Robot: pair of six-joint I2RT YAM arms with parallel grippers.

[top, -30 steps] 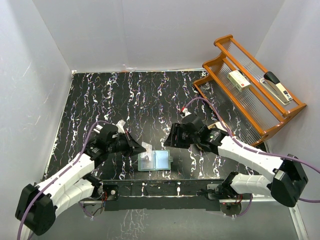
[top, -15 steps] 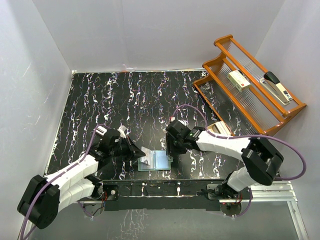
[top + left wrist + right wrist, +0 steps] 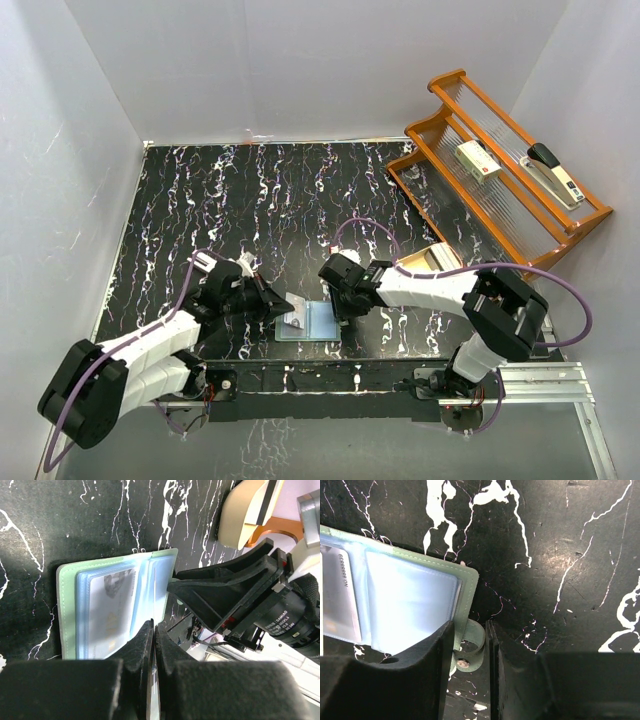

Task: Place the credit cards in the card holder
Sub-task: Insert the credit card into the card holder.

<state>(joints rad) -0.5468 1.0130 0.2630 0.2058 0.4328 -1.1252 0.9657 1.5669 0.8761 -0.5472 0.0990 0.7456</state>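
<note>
The sage-green card holder (image 3: pixel 312 322) lies open near the table's front edge, its clear pockets facing up. In the left wrist view (image 3: pixel 67 610) one pocket holds a card (image 3: pixel 117 587). My left gripper (image 3: pixel 283 305) is shut on a thin pale credit card (image 3: pixel 154 597), held edge-on over the holder's middle (image 3: pixel 153 626). My right gripper (image 3: pixel 340 306) is at the holder's right edge. In the right wrist view its jaws (image 3: pixel 470 626) close on the curled snap tab (image 3: pixel 472 647), with the left finger over the holder's edge (image 3: pixel 462 587).
A tan cream bowl-like object (image 3: pixel 437 258) sits behind the right arm and also shows in the left wrist view (image 3: pixel 245 515). A wooden rack (image 3: pixel 445 135) at the back right holds a stapler (image 3: pixel 553 172) and a small box (image 3: pixel 478 160).
My right gripper has come down and left onto the holder's right edge and tab. My left gripper has come down with the card, over the open holder.
</note>
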